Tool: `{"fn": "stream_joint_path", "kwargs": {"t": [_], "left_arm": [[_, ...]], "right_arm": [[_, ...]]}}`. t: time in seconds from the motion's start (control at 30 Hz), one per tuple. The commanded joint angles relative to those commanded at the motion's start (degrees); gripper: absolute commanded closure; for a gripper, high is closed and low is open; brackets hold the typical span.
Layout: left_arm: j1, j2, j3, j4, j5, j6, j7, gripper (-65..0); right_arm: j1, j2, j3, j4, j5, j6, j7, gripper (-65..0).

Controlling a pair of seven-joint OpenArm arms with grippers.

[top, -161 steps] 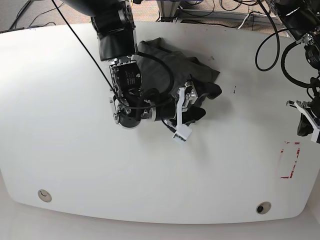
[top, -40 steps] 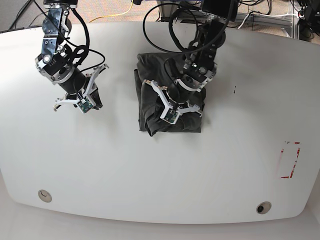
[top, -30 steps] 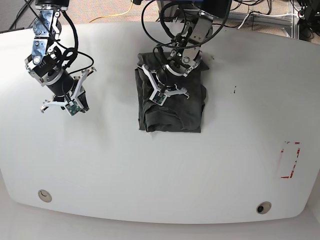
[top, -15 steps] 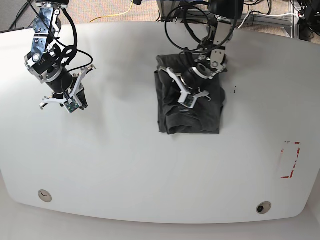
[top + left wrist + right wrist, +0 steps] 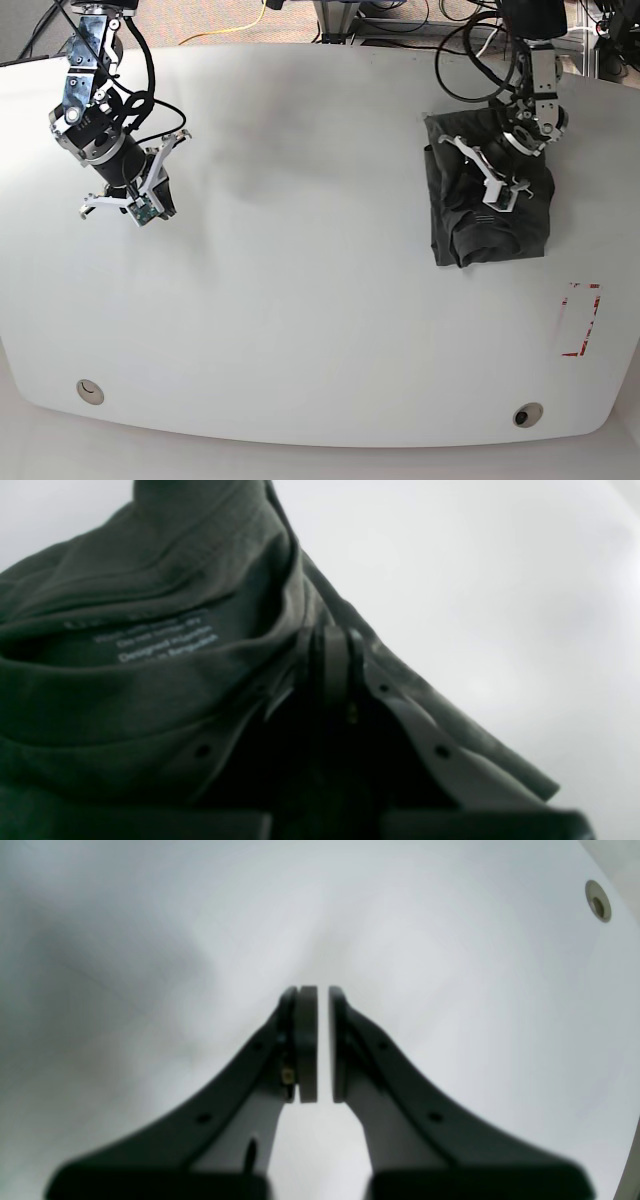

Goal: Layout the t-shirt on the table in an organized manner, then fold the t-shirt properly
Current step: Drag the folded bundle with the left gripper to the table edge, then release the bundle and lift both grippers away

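The dark grey t-shirt (image 5: 492, 228) lies folded into a compact block on the right part of the white table (image 5: 320, 300). My left gripper (image 5: 497, 188) rests on its upper half and is shut on the t-shirt (image 5: 150, 690) beside the collar, where the printed neck label (image 5: 167, 642) shows. The left gripper (image 5: 334, 647) has its fingertips pressed together into the cloth. My right gripper (image 5: 122, 205) hovers over bare tabletop at the far left, well away from the shirt. In the right wrist view the right gripper (image 5: 322, 1040) is shut to a thin slit with nothing in it.
A red dashed rectangle (image 5: 580, 320) is marked just below and right of the shirt, near the table's right edge. Two round grommet holes sit near the front edge, the left hole (image 5: 89, 391) and the right hole (image 5: 526, 414). A grommet hole (image 5: 597, 901) also shows in the right wrist view.
The left gripper has dragged the folded t-shirt from the table's middle to its right side. The right arm has barely moved.
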Motion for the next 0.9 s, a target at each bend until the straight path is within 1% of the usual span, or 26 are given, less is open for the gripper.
{"fn": "stream_joint_path", "kwargs": {"t": [0.07, 0.2, 0.23, 0.27, 0.3, 0.37, 0.4, 0.5, 0.67, 0.9], "left_arm": [[-0.18, -2.20, -1.23, -1.67, 0.00, -1.58, 0.00, -2.1], [-0.35, -5.98, -2.20, -4.31, 0.00, -3.96, -0.09, -2.1], [-0.44, -7.30, -2.55, -5.10, 0.00, -4.09, -0.09, -2.1], [-0.44, -7.65, -2.64, -5.36, 0.00, -4.09, -0.09, -2.1], [-1.23, -9.32, -2.64, -5.89, 0.00, -4.09, -0.09, -2.1], [-1.85, -11.08, -2.64, -6.59, 0.00, -4.09, -0.09, -2.1], [-2.20, -12.66, -2.64, -7.56, 0.00, -4.09, -0.09, -2.1], [-2.90, -15.38, -2.73, -9.85, -0.09, -4.09, -0.18, -1.9], [-4.66, -18.73, -2.55, -11.96, -0.09, -4.09, -0.18, -1.9], [-5.89, -22.24, -2.37, -13.45, 0.00, -4.09, -0.18, -2.1]], "right_arm": [[0.00, 0.00, 0.00, 0.00, 0.00, 0.00, 0.00, -3.3], [-0.09, -0.09, 0.00, 0.00, 0.00, 0.00, 0.00, -3.3], [-0.09, -0.09, 0.00, 0.00, 0.00, 0.00, 0.00, -3.3], [-0.09, -0.09, 0.00, 0.00, 0.00, 0.00, 0.00, -3.3], [-0.44, -0.44, 0.00, 0.00, 0.00, 0.00, 0.00, -3.3], [-0.62, -1.14, 0.00, 0.00, 0.00, 0.00, 0.00, -3.3], [-0.62, -1.49, 0.00, 0.09, 0.00, 0.00, 0.00, -3.3], [-0.70, -1.76, 0.00, 0.18, 0.00, 0.00, 0.09, -3.3], [-1.14, -1.93, 0.00, 0.18, 0.00, 0.00, 0.09, -3.2], [-2.02, -1.93, 0.00, 0.35, 0.00, 0.00, 0.26, -3.2]]}}
